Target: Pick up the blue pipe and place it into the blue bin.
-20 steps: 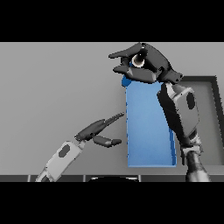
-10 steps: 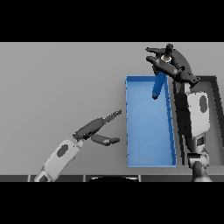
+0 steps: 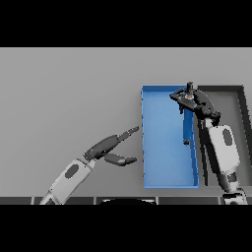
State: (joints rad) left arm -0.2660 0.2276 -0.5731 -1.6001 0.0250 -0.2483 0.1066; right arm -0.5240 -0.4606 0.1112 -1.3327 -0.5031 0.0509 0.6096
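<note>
The blue pipe (image 3: 187, 127) shows as a darker blue strip inside the blue bin (image 3: 165, 147), along its right wall, with a dark end near the bin's middle. My right hand (image 3: 193, 100) hovers over the bin's far right corner, at the pipe's upper end, fingers curled around it. To the left of the bin, my left hand (image 3: 109, 145) rests low over the table, open, its straight fingers pointing toward the bin's left wall.
A dark grey bin (image 3: 229, 93) stands right beside the blue bin, partly covered by my right arm. Grey table stretches out to the left and behind both bins.
My right hand moved right and nearer, from the bin's far edge to its far right corner. Its fingers kept hold of the pipe and lowered it into the bin. The left hand stayed put.
</note>
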